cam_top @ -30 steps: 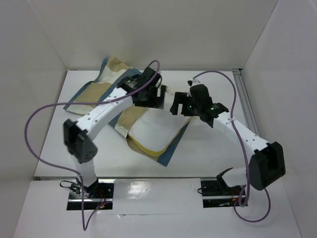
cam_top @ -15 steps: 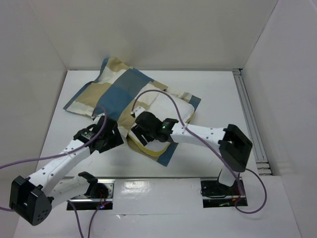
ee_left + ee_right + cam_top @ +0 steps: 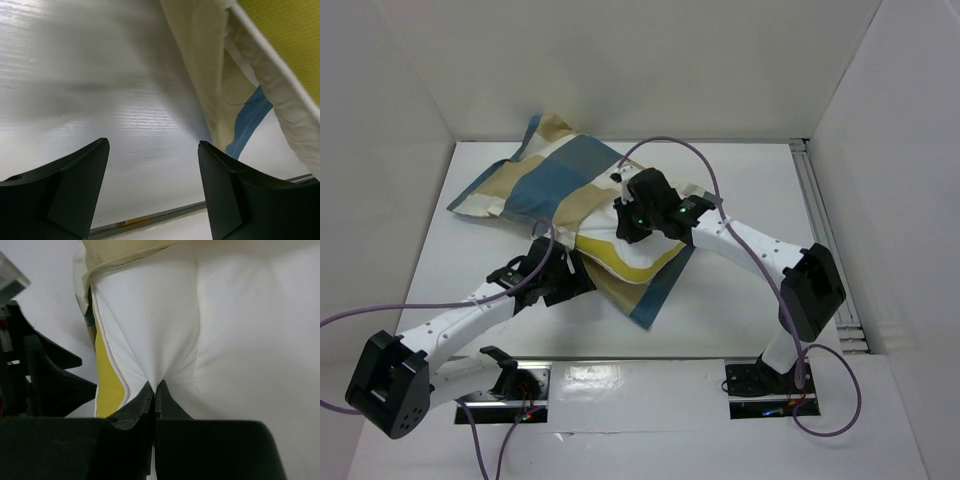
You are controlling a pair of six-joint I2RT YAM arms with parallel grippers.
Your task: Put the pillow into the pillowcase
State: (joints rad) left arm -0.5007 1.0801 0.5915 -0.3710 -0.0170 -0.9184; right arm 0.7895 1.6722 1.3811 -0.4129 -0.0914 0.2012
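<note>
Right gripper (image 3: 154, 391) is pinched shut on a fold of the white pillow (image 3: 240, 330), with the yellow band just left of the pinch. Left gripper (image 3: 152, 190) has its jaws wide apart over bare table (image 3: 100, 75), beside the pillow's near-left edge. The pillow pokes out of the blue-tan-cream pillowcase (image 3: 535, 185).

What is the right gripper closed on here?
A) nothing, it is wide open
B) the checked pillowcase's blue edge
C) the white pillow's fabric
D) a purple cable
C: in the right wrist view the right gripper is shut, with a puckered fold of the white pillow pinched between its fingertips.
</note>
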